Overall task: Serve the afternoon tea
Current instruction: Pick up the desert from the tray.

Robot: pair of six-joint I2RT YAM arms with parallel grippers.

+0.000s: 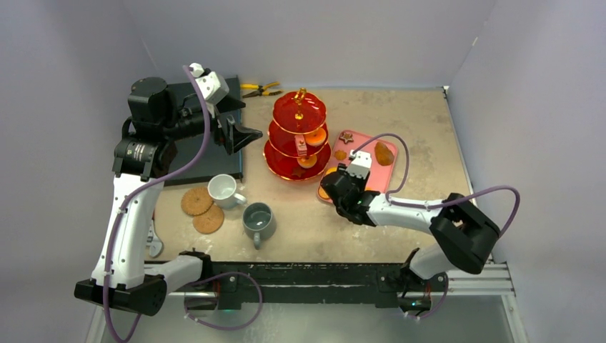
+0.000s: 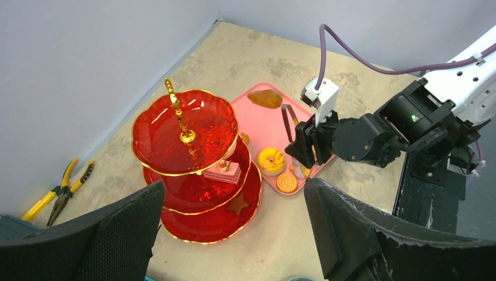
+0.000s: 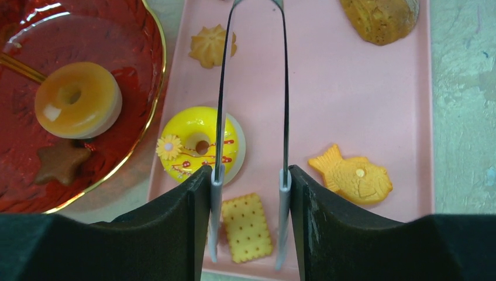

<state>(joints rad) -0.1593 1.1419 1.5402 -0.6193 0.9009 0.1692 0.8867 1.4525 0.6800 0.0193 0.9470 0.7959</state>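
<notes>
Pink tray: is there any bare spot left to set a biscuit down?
Yes: the pink tray is bare between the brown pastry and the fish biscuit. The corner by the red stand is crowded: yellow doughnut, cracker, and the tongs over them.

Yellow-handled pliers [image 1: 260, 89] lay at the far edge of the beige tabletop [image 1: 414, 114], just beside a flat dark slab [image 1: 214, 161], metal tongs [image 3: 286, 105] reached over a pink tray [image 3: 351, 105].

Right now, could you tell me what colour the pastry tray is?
The tray is pink; the right wrist view shows it best.
</notes>
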